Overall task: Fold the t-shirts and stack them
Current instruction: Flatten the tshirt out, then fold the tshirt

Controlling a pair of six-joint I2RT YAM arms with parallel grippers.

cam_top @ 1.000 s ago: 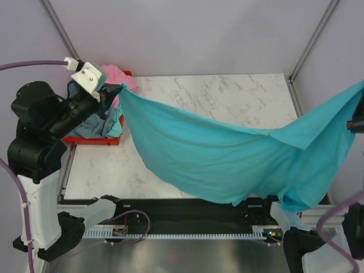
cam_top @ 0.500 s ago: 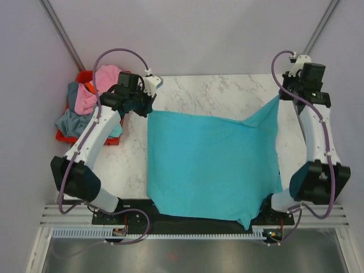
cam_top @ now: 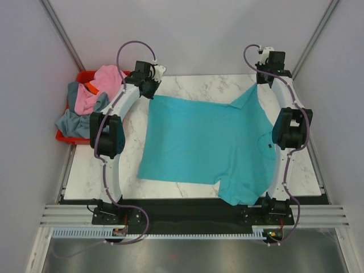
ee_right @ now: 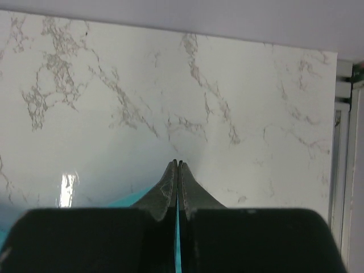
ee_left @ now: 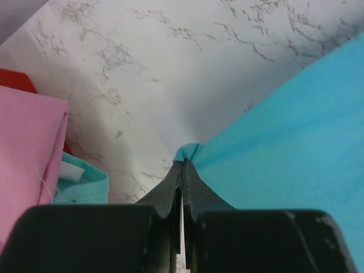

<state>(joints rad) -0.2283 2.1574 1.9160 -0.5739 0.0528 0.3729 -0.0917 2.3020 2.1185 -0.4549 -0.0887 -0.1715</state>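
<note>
A bright teal t-shirt (cam_top: 205, 142) is held spread across the marble table, its near right part drooping over the front edge. My left gripper (cam_top: 152, 93) is at the shirt's far left corner, shut on a small bunch of teal cloth (ee_left: 189, 151) at the tips of the left gripper (ee_left: 183, 163). My right gripper (cam_top: 257, 85) is at the far right corner. In the right wrist view the right gripper (ee_right: 177, 164) is shut, with a thin strip of teal cloth (ee_right: 125, 199) between its jaws. More t-shirts, pink (cam_top: 108, 85) and grey-blue (cam_top: 71, 120), are heaped at the far left.
A red plastic bin (cam_top: 85, 75) holds the heap at the table's far left corner; pink cloth (ee_left: 28, 148) and a teal hem with a white tag (ee_left: 79, 182) lie close to my left fingers. Slanted frame posts (cam_top: 60, 28) and walls border the table.
Both arms have stretched out to the far side of the table. The teal shirt, first hanging in the air between them, has come down and now rests with its near part on the table, its far corners still held up.
</note>
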